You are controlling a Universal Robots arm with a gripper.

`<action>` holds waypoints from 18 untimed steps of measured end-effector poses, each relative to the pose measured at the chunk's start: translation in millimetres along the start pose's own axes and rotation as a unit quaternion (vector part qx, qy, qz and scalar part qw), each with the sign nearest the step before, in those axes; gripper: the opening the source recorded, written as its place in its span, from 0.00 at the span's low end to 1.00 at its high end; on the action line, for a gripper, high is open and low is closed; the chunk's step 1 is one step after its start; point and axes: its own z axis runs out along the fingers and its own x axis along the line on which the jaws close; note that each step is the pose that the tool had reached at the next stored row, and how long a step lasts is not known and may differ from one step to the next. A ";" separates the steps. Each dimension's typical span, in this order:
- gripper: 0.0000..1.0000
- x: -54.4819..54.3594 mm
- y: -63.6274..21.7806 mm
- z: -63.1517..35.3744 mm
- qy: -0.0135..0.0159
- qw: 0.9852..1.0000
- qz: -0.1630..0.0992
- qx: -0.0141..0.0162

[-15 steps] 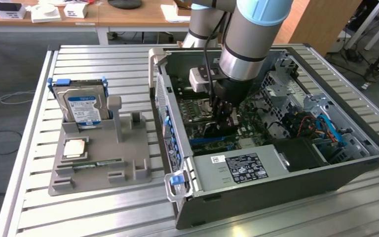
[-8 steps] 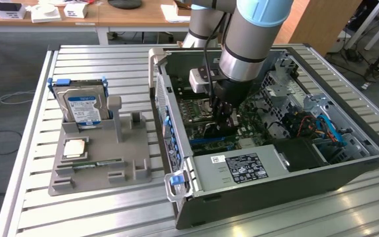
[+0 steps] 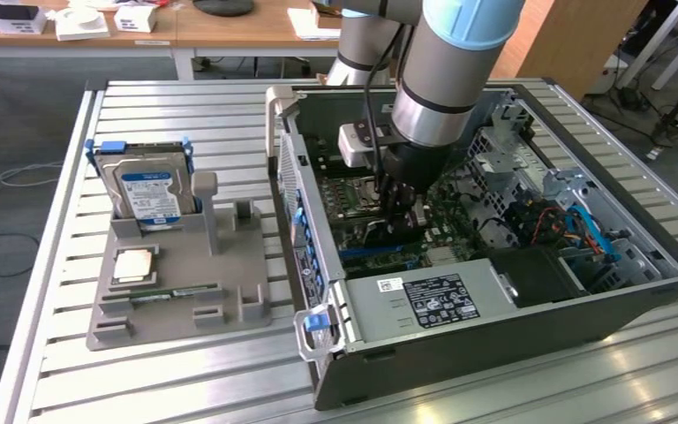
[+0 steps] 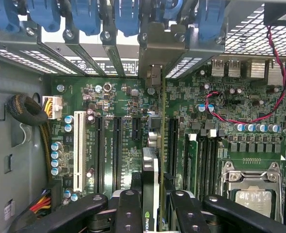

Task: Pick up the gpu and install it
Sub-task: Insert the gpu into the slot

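Now | one end effector (image 4: 155, 201) clamped on one gpu (image 4: 150, 170) (seen edge-on) | over one motherboard (image 4: 114, 97) | one hard drive (image 3: 148, 190) upright

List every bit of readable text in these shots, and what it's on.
"NVIDIA", partly cut off: on the graphics card.
Blue label on the hard drive: too small to read.
Label on the power supply: too small to read.
Printing on the motherboard and the white sticker: blurred.

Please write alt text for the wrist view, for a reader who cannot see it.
The gripper holds the gpu edge-on over the green motherboard inside the computer case. Its metal bracket sits near the row of blue slot clips.
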 end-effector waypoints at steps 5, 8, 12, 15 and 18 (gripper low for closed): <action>0.27 0.0 0.0 0.7 0.000 1.000 0.000 0.000; 0.27 0.0 -0.1 3.0 0.000 1.000 0.000 0.000; 0.27 0.1 -0.1 3.2 0.000 1.000 0.000 0.000; 0.27 0.1 0.0 3.2 0.000 1.000 0.000 0.000; 0.27 0.1 0.0 3.2 0.000 1.000 0.000 0.000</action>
